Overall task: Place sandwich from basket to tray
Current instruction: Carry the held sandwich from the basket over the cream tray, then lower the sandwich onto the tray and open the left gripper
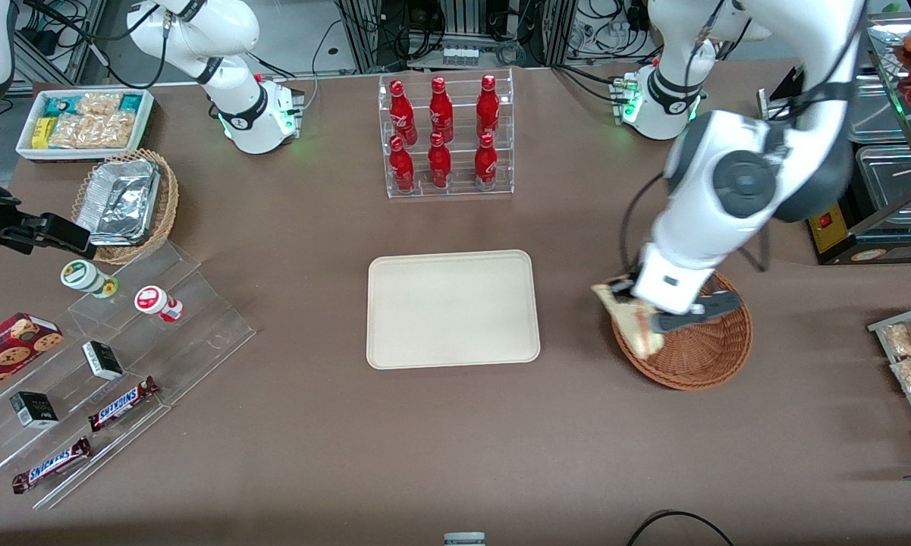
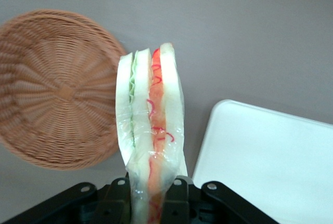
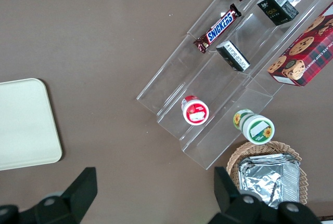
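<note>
Over the basket's rim: the gripper (image 1: 647, 309) hangs at the edge of the basket (image 1: 702, 355) that faces the tray, well above the wicker.
Gripper grip: both fingers (image 2: 177, 203) are pressed against the sandwich (image 2: 151, 135), one on each flat bread face, with only the wedge's thickness between them.
Sandwich hold: clamped by one end in its clear wrap, the rest sticking out free of the fingers.
Sandwich layers: in the wrist view the cut edge shows white bread, a green strip and a red-orange strip.
Sandwich place: in the front view the sandwich (image 1: 628, 317) is lifted off the basket floor, held well above the rim at about 9 o'clock on the basket's circle and pointing toward the tray.
Basket: round, reddish-brown wicker; the wrist view shows the woven floor of the basket (image 2: 54, 91) bare.
Tray: the cream tray (image 1: 453, 309) lies flat at mid-table, near the basket but apart from it, at about 9 o'clock from it in the front view; a rounded corner of the tray (image 2: 270, 156) shows beside the sandwich in the wrist view.
Bottles: a clear rack of red bottles (image 1: 445, 134) stands at 12 o'clock from the tray, farther from the front camera.
Snack stand: a clear stepped stand (image 1: 133, 353) with candy bars and small jars sits toward the parked arm's end of the table.
</note>
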Action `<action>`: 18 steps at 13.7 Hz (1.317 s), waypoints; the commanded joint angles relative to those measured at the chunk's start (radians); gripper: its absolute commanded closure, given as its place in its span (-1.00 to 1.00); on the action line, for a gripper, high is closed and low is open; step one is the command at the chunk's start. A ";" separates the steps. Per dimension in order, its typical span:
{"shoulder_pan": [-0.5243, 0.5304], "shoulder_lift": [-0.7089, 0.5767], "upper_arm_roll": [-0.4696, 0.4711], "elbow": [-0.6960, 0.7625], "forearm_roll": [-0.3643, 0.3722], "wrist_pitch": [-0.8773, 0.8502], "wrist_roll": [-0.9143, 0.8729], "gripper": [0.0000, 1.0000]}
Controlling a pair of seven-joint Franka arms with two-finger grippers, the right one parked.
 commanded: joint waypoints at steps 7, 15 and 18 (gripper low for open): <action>-0.294 0.316 0.008 0.245 -0.027 0.098 -0.048 0.79; -0.405 0.462 0.014 0.275 -0.010 0.197 -0.076 0.79; -0.408 0.503 0.013 0.297 0.039 0.195 -0.080 0.79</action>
